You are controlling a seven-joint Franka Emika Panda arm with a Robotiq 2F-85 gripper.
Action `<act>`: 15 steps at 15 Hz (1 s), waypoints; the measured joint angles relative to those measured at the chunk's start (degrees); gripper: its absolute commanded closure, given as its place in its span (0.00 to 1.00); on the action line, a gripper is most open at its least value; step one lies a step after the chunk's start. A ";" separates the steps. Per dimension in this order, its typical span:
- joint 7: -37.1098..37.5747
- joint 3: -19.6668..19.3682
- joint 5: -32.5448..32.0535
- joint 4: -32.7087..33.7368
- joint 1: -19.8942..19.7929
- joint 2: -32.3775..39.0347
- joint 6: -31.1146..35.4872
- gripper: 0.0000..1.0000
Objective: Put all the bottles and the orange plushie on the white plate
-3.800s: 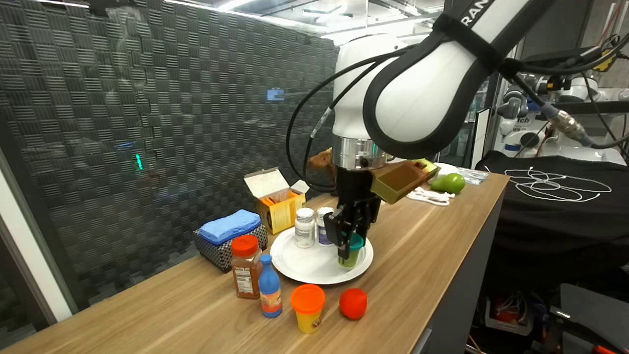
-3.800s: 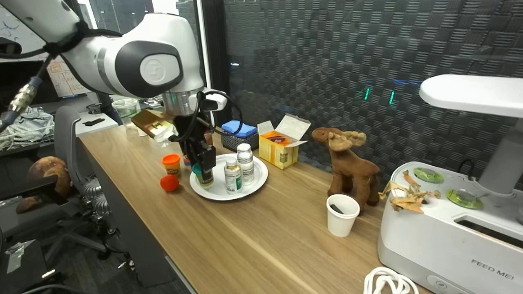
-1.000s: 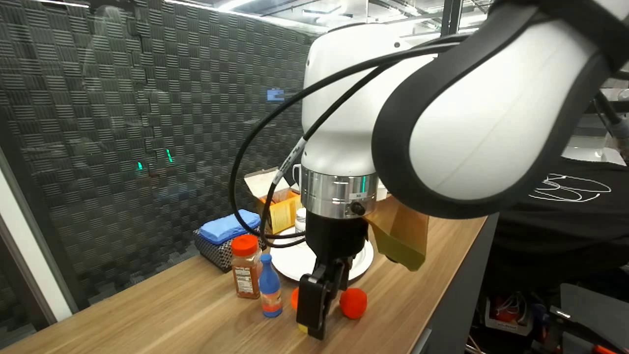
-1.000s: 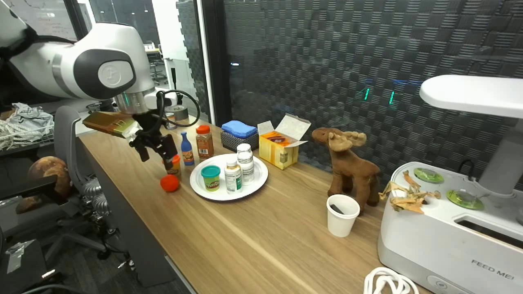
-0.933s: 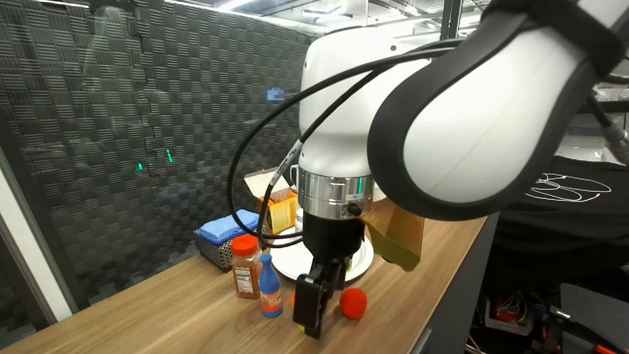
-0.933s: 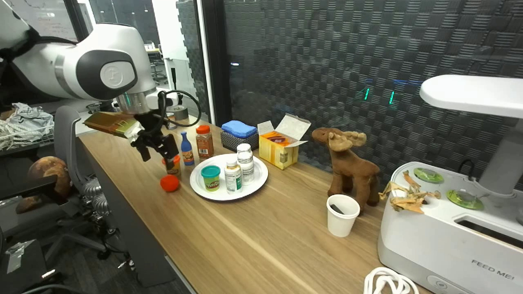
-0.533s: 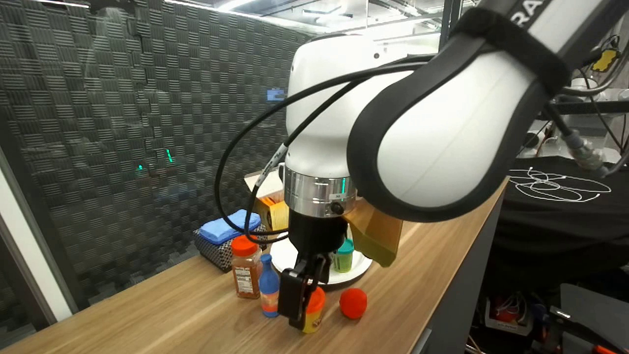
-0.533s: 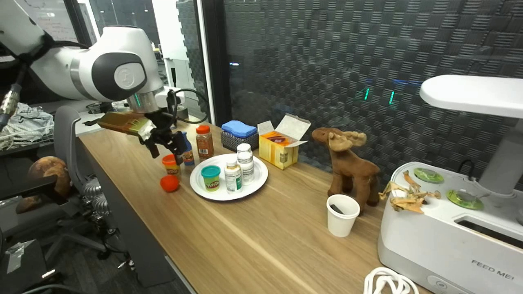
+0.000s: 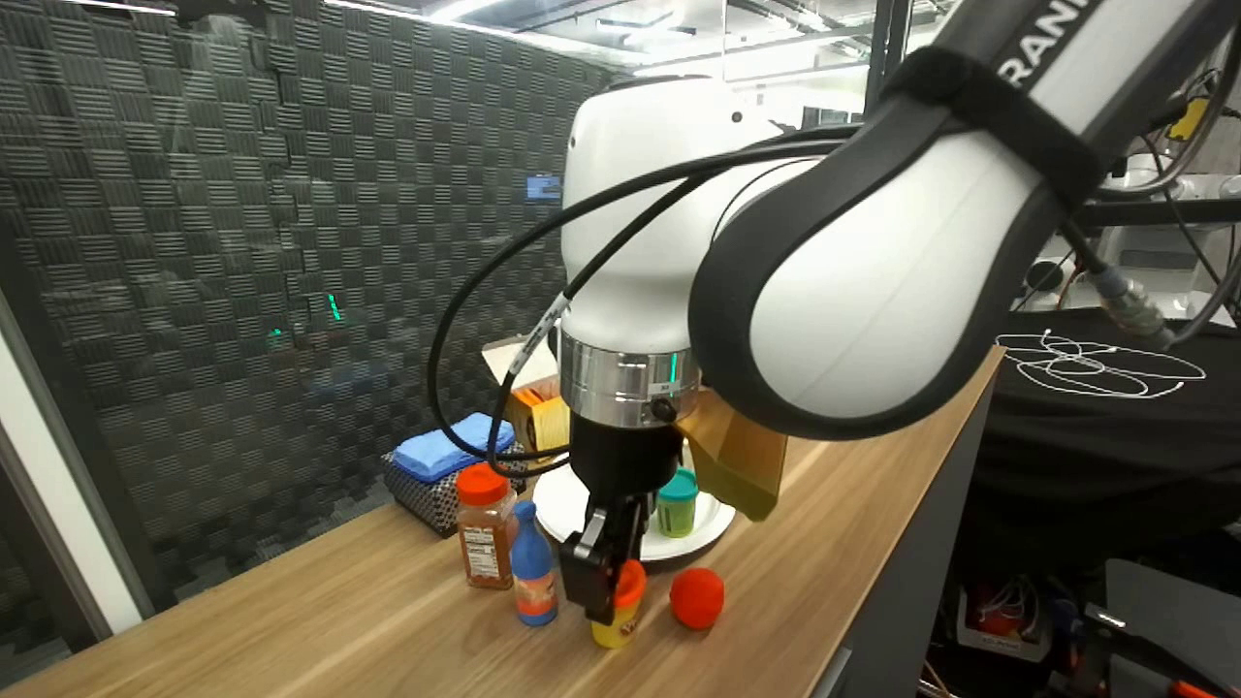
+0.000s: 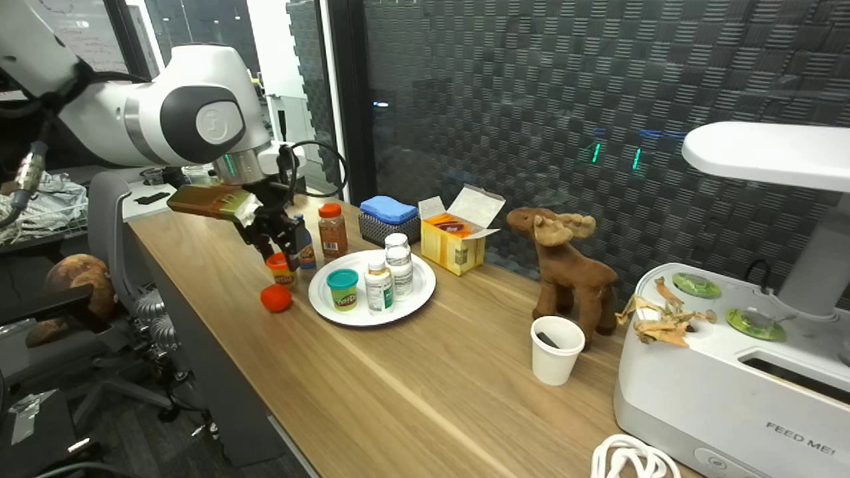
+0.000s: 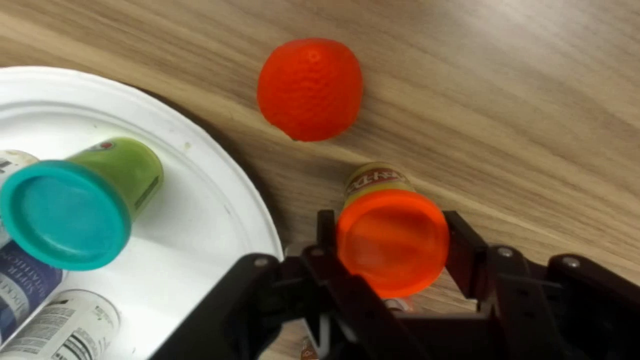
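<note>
The claw (image 11: pixel 390 232) grips the orange-lidded Play-Doh tub (image 9: pixel 615 634) just beside the white plate (image 11: pixel 215 215); the orange plushie (image 11: pixel 310 90), blue bottle (image 9: pixel 531 562) and red-capped spice jar (image 9: pixel 486 538) sit outside it on the surface (image 9: pixel 388 620).

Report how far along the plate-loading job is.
Done: three labelled, white-capped bottles and a green, teal-lidded tub stand on the round white plate. Under way: the hand appears to grip a yellow, orange-lidded tub beside the plate. Remaining: the slim blue bottle and the clear, orange-capped jar stand on the wood-grain table; the round orange-red object, possibly the intended plushie, also sits there.
</note>
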 measured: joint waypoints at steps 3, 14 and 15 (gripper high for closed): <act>1.20 -0.02 0.00 0.22 0.60 -0.21 -0.21 0.71; 14.64 -5.65 -15.97 2.08 2.89 -3.33 -1.37 0.71; 14.98 -5.93 -16.24 2.26 2.82 -3.25 -1.33 0.71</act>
